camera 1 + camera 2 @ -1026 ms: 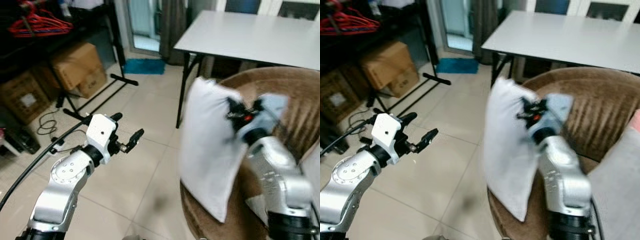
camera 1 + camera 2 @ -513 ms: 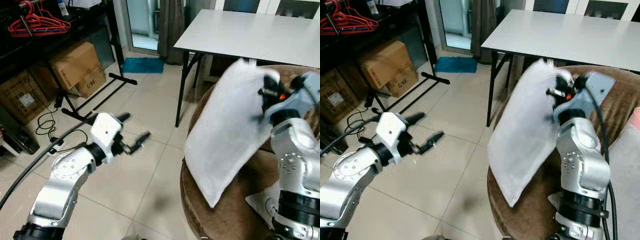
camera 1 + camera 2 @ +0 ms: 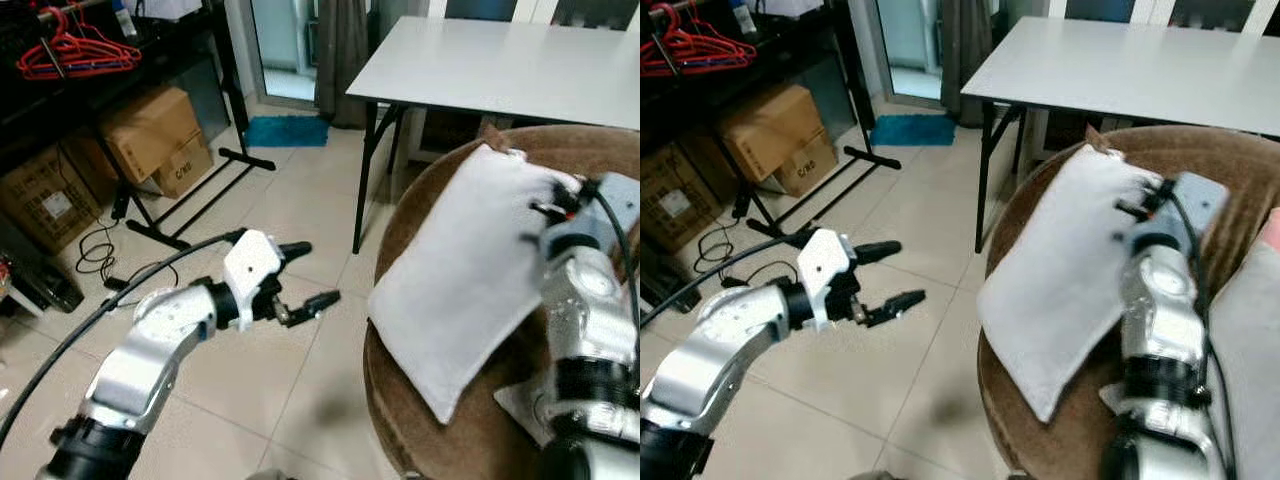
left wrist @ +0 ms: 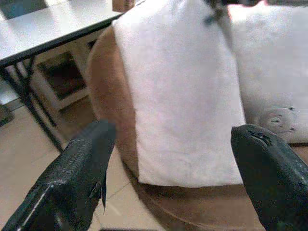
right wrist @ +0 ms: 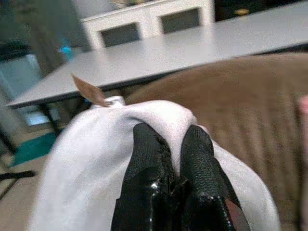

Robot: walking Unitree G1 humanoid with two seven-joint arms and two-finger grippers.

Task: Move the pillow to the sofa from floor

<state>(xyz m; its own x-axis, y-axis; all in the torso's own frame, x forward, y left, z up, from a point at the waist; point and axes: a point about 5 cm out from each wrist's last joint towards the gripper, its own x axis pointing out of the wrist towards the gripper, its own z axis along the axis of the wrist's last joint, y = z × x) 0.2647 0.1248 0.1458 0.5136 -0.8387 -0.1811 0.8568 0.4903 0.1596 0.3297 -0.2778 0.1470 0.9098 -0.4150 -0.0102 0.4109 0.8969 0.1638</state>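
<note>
Pillow [image 3: 465, 295] held tilted over the brown sofa [image 3: 1230, 200], pinched at its upper corner.

White and rectangular, slightly creased, its lower corner hangs inside the sofa's front edge. The right gripper [image 5: 168, 168] has both black fingers clenched on a bunched fold of fabric. The left gripper [image 3: 308, 275] is stretched out above the tiled floor [image 3: 300, 210], fingers spread apart, holding nothing.

Soft even indoor light, slight blur (wrist views softest)

The robot's right arm [image 3: 585, 330] hides part of the sofa [image 3: 480, 440] seat.
</note>
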